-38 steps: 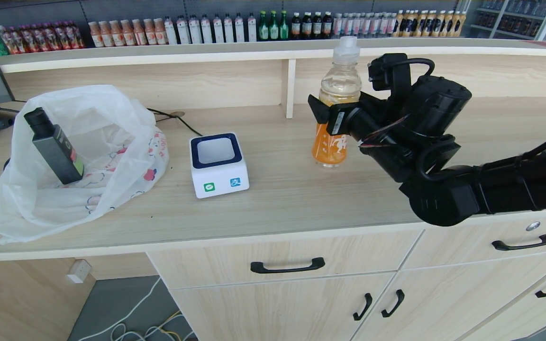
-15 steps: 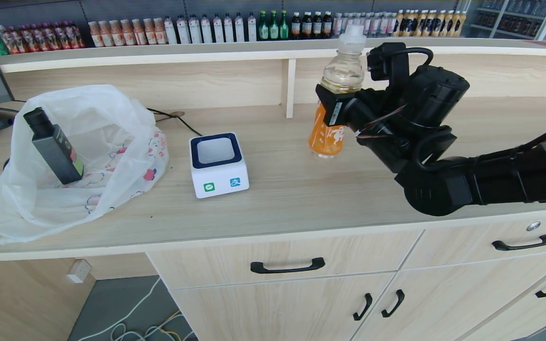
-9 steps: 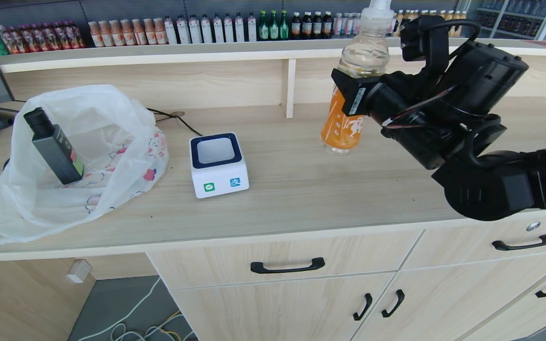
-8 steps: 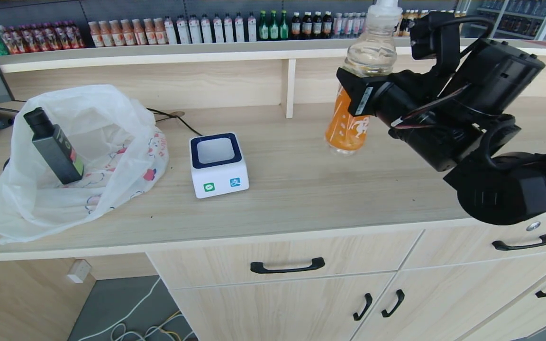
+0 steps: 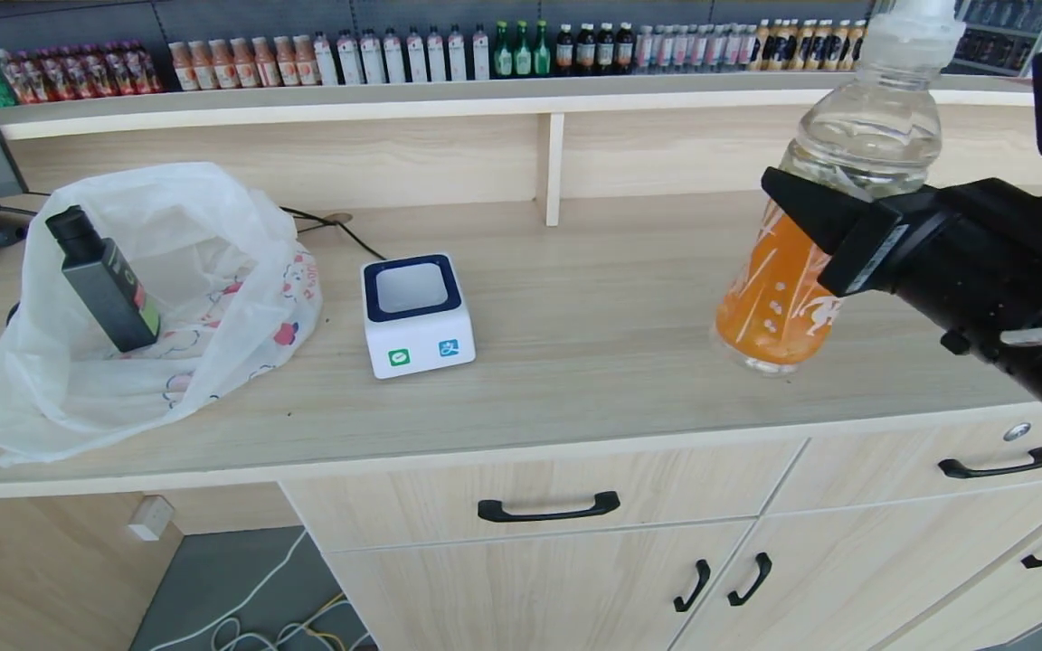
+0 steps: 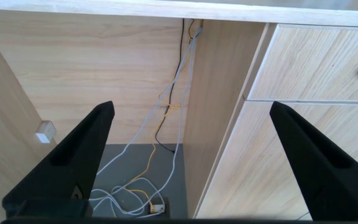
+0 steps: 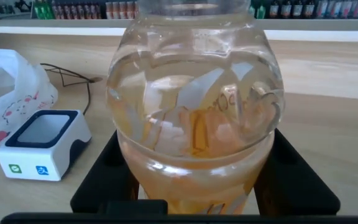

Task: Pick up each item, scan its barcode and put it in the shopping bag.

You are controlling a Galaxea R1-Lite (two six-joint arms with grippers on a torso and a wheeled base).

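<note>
Head downward; right wrist against bottle (image 7: 194, 124)

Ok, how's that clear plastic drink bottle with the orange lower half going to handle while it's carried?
Likely fairly heavy for its size: the clear plastic drink bottle with the orange lower half seems to hold plenty of liquid. Held tilted in the right gripper, the contents may slosh. Its smooth, rounded shoulder could slip.

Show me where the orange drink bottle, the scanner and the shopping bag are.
bottle (image 5: 774, 303), head view, on the orange lower body.
scanner (image 5: 412, 289), head view, on its top window.
bag (image 5: 250, 267), head view, on the plastic wall facing the scanner.
</note>
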